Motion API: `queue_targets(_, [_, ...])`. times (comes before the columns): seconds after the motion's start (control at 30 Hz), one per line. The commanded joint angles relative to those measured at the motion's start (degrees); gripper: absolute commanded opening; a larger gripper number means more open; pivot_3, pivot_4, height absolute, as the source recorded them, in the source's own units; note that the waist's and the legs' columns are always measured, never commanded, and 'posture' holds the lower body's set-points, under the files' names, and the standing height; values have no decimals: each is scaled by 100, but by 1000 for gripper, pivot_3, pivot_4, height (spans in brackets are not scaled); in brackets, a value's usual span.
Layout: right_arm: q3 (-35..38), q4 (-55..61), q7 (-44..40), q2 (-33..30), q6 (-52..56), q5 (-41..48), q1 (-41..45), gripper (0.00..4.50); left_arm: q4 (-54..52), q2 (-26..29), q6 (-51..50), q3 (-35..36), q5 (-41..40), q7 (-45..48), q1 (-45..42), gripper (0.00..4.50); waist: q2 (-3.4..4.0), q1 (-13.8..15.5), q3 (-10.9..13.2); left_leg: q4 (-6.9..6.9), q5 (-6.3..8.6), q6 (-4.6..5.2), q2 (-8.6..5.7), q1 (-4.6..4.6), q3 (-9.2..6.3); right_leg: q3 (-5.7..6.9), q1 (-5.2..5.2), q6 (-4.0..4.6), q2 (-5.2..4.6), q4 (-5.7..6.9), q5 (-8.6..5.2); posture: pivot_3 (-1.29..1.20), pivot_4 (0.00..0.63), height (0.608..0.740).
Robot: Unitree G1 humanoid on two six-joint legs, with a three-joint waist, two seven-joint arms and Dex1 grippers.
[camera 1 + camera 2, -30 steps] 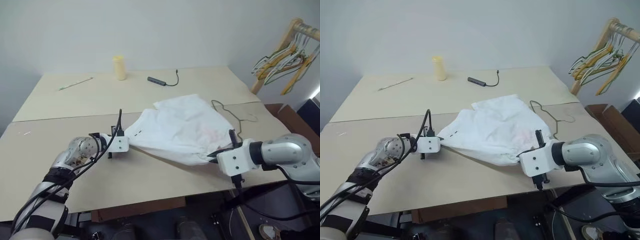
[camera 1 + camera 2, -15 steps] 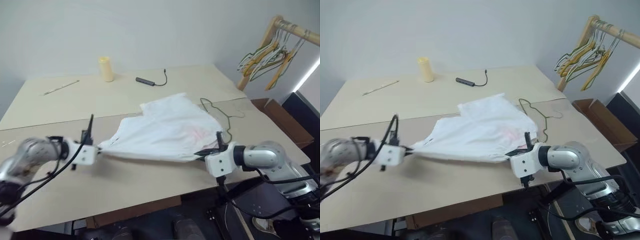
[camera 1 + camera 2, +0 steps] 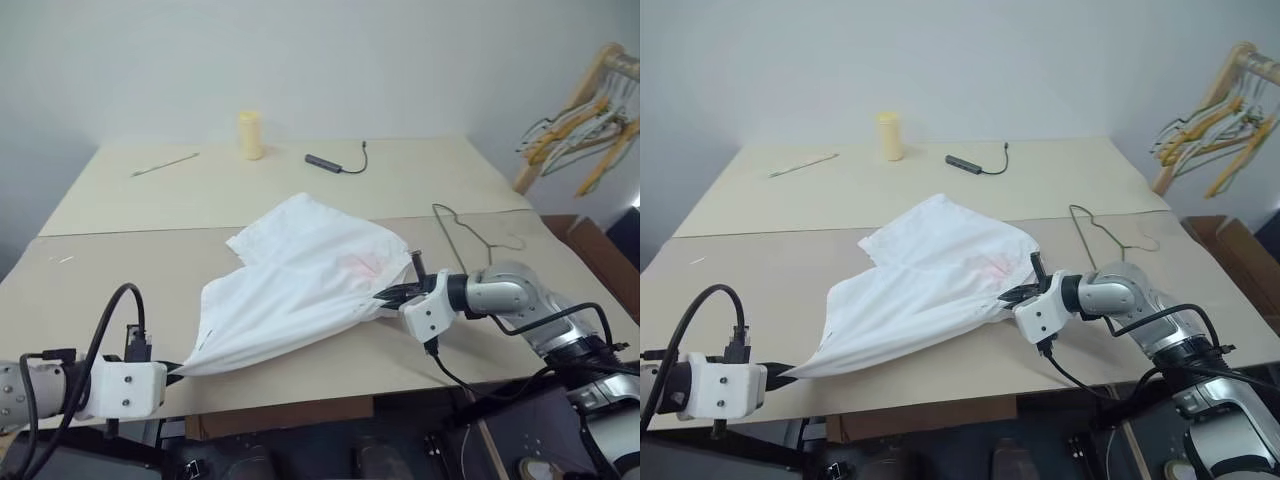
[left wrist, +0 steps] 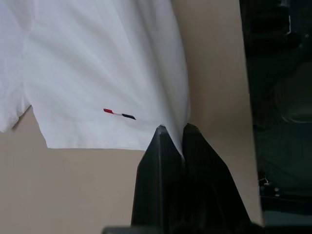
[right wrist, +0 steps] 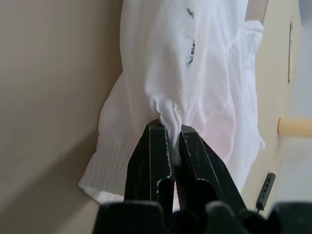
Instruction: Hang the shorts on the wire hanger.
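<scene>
Both pincers, left (image 4: pixel 171 130) and right (image 5: pixel 168 130), stayed clamped on the shorts (image 3: pixel 300 290). Cloth hid their tips. Since earlier, the left had dragged its corner toward the surface (image 3: pixel 130 290) edge; the hanger (image 3: pixel 470 238) lay untouched.

Shorts (image 3: pixel 300 285) stretched across near table (image 3: pixel 110 290), blocking its middle. Wire hanger (image 3: pixel 470 235) flat just beyond right gripper (image 3: pixel 385 296). Bare board left of the cloth; cup (image 3: pixel 250 134) and cable (image 3: pixel 340 162) far back

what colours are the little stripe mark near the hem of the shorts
Red and dark navy, on the white thin fabric shorts; clearest in the left wrist view.
</scene>
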State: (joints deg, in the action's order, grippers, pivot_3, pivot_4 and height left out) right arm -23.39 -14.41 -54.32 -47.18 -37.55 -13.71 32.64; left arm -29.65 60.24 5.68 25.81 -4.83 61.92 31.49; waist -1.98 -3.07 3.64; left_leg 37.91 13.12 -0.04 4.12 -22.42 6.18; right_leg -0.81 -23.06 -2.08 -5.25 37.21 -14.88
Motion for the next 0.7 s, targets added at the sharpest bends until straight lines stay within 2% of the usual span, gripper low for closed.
queue_targets(0.03, [152,-936,147,-80,-189,-337,546,0,-102,6,-402,232,128,-34,-112,20,4,74,2,0,0,0,1,12,2,-1,2,11,0,0,-6,32,51,740])
queue_targets(0.17, [-96,-1871,776,105,-593,-1036,1128,0,-295,-55,-637,-26,131,-88,-270,20,4,77,1,0,0,0,5,35,9,-3,8,46,-1,0,-20,22,45,740])
queue_targets(0.3, [-413,-2651,1844,316,-544,-1969,1710,0,-394,-192,-997,-645,466,-541,-786,20,3,59,-1,-3,0,0,4,14,14,-10,10,13,0,1,-1,22,41,740])
queue_targets(0.4, [-507,-3155,2368,536,-517,-2185,2078,0,-93,-362,-1460,-1331,753,-1015,-1864,20,10,94,0,-5,-2,-1,0,-4,13,-12,-9,12,2,10,1,21,35,740])
queue_targets(0.53, [-546,-3685,2210,725,-708,-2013,2401,0,570,-374,-1672,-1867,522,-789,-3057,20,8,63,-3,-5,-2,-2,-1,0,11,-13,-2,9,3,10,2,26,20,740])
queue_targets(0.6, [-521,-4150,2502,965,-441,-2088,2766,0,1245,-456,-1688,-2211,491,-680,-3965,20,10,48,-4,-4,-3,-1,-2,-1,10,-12,-2,6,4,12,4,24,14,740])
queue_targets(0.67, [-591,-4737,3569,1285,228,-2489,3439,0,2494,-814,-1595,-2670,979,-1106,-5428,20,11,29,-8,-4,-8,-6,-3,1,8,-12,-3,6,6,21,7,19,0,740])
queue_targets(0.7, [-630,-4942,3917,1386,413,-2612,3650,0,2915,-940,-1549,-2808,1137,-1260,-5880,20,11,23,-7,-2,-14,-9,-10,5,8,-13,-4,5,1,38,6,17,0,740])
